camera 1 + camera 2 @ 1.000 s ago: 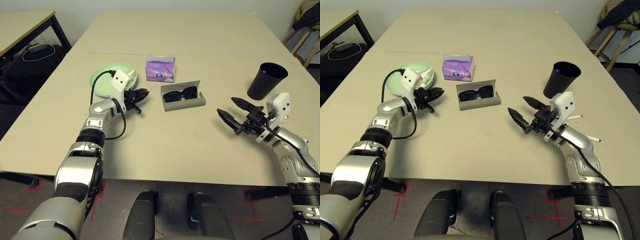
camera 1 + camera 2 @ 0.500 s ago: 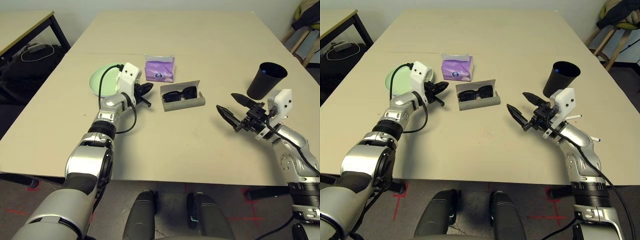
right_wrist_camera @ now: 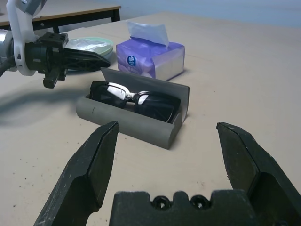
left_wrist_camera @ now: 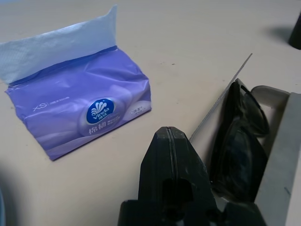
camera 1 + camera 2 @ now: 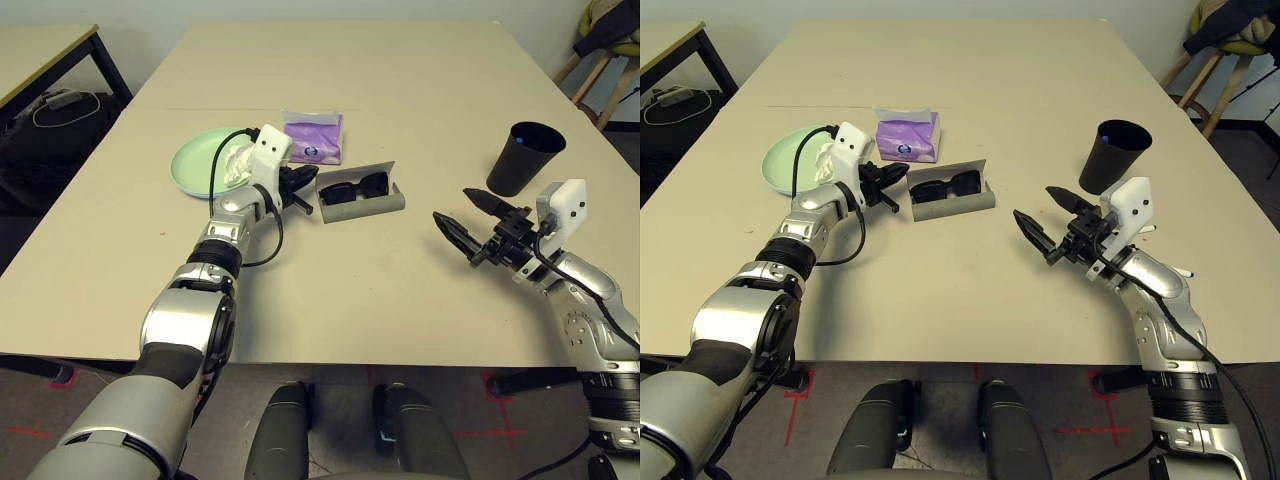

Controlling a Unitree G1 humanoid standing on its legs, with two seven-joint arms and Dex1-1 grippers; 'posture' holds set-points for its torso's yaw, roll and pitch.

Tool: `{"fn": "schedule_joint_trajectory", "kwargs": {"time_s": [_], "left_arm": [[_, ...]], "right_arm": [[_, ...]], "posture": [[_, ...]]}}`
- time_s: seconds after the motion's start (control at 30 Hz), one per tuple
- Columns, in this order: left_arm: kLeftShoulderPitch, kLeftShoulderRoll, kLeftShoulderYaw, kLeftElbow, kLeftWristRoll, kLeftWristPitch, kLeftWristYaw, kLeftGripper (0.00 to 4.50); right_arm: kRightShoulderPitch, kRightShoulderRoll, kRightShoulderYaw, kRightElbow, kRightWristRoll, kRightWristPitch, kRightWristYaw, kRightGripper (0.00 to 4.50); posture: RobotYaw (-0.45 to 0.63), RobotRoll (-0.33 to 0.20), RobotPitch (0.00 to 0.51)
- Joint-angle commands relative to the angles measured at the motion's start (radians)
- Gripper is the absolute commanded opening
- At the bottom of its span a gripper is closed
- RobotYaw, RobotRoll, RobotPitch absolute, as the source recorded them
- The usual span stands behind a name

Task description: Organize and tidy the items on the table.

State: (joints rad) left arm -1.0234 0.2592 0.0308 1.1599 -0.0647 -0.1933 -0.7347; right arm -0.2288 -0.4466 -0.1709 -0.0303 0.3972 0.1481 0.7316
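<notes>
A pale green plate (image 5: 196, 157) with crumpled white tissue (image 5: 236, 163) on it lies at the left of the table (image 5: 400, 290). To its right stands a purple tissue pack (image 5: 313, 138). In front of the pack, black sunglasses (image 5: 357, 185) rest in an open grey glasses case (image 5: 365, 200). My left gripper (image 5: 302, 181) is shut and empty, its tip right by the case's left end, with the pack (image 4: 84, 110) just beyond. My right gripper (image 5: 453, 206) hangs open and empty to the right of the case (image 3: 136, 125). The black cup (image 5: 525, 159) stands behind it. A white pen (image 5: 1181, 271) lies by my right forearm.
A smaller table with black legs (image 5: 50, 45) stands at the far left, with a dark bag (image 5: 50, 125) on the floor under it. A chair (image 5: 610, 45) sits off the far right corner. The table's near middle is bare.
My shut left gripper has swung right and forward, from in front of the plate to the left end of the glasses case. The right gripper has stayed open, almost in place.
</notes>
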Motion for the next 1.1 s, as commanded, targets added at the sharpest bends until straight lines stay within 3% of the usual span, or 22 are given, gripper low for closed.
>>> {"fn": "schedule_joint_trajectory", "kwargs": {"time_s": [0.03,0.4,1.1], "left_arm": [[-0.002,-0.014,-0.002,0.007,-0.004,0.013,-0.074,0.02],[0.098,0.009,-0.04,-0.081,0.006,0.125,-0.241,0.02],[0.14,0.028,-0.055,-0.183,-0.012,0.179,-0.291,0.02]], "right_arm": [[0.006,-0.012,-0.007,-0.018,0.01,0.015,-0.005,4.5],[-0.006,-0.018,-0.008,-0.022,0.013,0.021,-0.004,4.5],[-0.014,-0.016,-0.006,-0.005,0.009,0.012,0.0,4.5]], "posture": [[0.03,0.0,0.132],[0.03,0.0,0.131],[0.04,0.0,0.128]]}}
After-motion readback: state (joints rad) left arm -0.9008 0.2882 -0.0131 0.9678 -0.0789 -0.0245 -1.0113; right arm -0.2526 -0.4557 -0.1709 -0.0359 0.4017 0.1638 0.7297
